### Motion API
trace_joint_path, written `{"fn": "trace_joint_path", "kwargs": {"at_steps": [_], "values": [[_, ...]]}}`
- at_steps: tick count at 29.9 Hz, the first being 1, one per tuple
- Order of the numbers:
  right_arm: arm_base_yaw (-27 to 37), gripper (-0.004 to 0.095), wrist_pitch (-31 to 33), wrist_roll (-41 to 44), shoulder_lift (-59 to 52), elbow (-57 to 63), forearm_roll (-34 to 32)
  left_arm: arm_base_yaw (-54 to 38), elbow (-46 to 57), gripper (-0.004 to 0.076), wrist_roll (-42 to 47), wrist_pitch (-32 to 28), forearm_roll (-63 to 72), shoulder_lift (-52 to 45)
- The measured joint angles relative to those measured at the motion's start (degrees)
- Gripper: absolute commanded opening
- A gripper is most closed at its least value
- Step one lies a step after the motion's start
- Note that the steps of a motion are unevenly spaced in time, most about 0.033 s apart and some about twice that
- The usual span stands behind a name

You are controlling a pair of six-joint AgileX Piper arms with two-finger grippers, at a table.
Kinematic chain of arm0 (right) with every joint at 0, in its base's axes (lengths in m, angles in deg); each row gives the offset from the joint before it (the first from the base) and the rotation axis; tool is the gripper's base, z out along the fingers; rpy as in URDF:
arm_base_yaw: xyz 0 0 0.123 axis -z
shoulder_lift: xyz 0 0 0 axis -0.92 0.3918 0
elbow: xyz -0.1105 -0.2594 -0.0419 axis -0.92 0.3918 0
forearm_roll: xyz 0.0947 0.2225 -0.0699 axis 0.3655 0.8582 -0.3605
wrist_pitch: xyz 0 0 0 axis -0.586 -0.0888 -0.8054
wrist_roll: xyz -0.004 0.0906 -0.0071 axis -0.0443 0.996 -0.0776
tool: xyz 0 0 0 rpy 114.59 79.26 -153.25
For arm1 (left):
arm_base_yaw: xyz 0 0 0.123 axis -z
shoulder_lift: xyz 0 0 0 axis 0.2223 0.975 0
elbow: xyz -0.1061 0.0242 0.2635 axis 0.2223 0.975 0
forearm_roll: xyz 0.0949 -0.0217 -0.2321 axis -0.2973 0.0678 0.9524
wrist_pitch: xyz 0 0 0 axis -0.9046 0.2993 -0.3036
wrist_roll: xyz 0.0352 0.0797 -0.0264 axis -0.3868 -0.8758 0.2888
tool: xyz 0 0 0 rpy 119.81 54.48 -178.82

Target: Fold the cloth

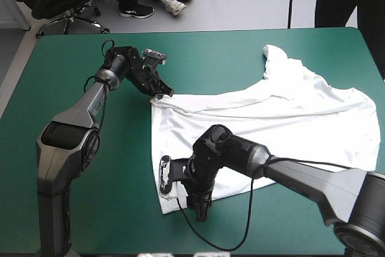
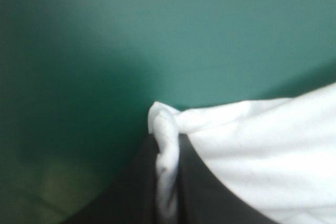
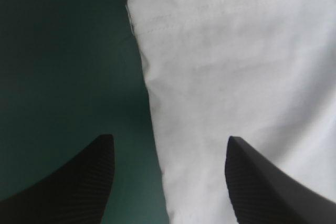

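Observation:
The white T-shirt lies spread over the right half of the teal-green table, a sleeve bunched at its far end. My left gripper is shut on the T-shirt at its far-left corner; in the left wrist view that corner is pinched between the black fingers. My right gripper stands open over the shirt's near-left corner. In the right wrist view its fingers straddle the shirt's side edge, with the hemmed corner ahead of them.
Bare teal-green cover lies to the left of the shirt and along the near edge. The table's right edge runs close by the shirt.

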Motion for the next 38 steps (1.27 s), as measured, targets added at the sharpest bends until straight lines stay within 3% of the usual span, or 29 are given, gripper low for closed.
{"fn": "trace_joint_path", "kwargs": {"at_steps": [12, 22, 30, 38], "values": [[-0.13, 0.0563, -3.58, -3.31, 2.64, -0.18, 5.92, 0.00, 0.00, -0.0015, -0.73, -0.06, 0.00, 0.00], [-4.08, 0.0557, -4.22, -4.35, 7.49, -3.34, 6.78, 0.00, 0.00, -0.0015, -0.75, -0.06, 0.00, 0.00], [-4.13, 0.0250, -5.56, -2.98, 10.21, -4.65, 5.93, 0.00, 0.00, -0.0015, -0.80, -0.16, 0.00, 0.00], [-4.07, 0.0083, -5.54, 1.20, 12.30, -5.80, 4.72, 0.00, 0.00, -0.0015, -0.80, -0.28, 0.00, 0.00]]}}
